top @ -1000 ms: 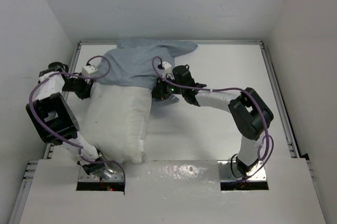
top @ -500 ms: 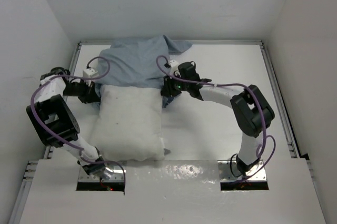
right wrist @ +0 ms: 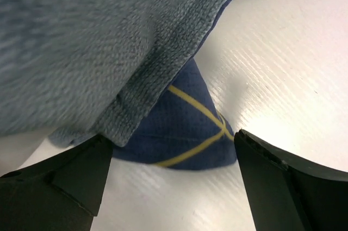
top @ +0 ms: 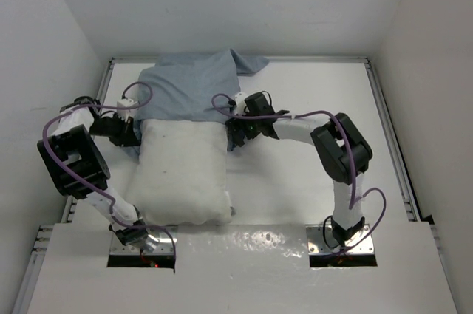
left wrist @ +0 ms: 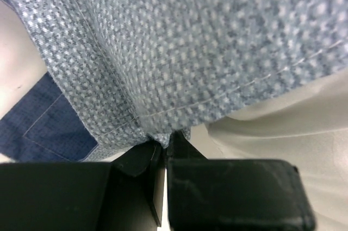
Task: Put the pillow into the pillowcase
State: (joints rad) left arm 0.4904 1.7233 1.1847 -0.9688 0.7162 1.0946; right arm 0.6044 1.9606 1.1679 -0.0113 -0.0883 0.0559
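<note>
Pillowcase [top: 188, 92]: matt woven cloth, its grey-blue face coarse and pale-speckled with stitched hems [left wrist: 190, 41]; the navy face, lower centre of the right wrist view, is finer [right wrist: 185, 133]. Pillow [top: 185, 173]: white matt fabric, faintly crinkled. Table [top: 295, 181]: smooth, glossy white. Left gripper [left wrist: 163, 147] and right gripper [right wrist: 171, 141]: black, matt, plastic-looking fingers.

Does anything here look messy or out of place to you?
Yes: the pillowcase lies rumpled with its paler side up, one far corner flopped over, and a navy corner pokes out beside the open right gripper. The left gripper pinches its hem. Most of the pillow is uncovered.
</note>
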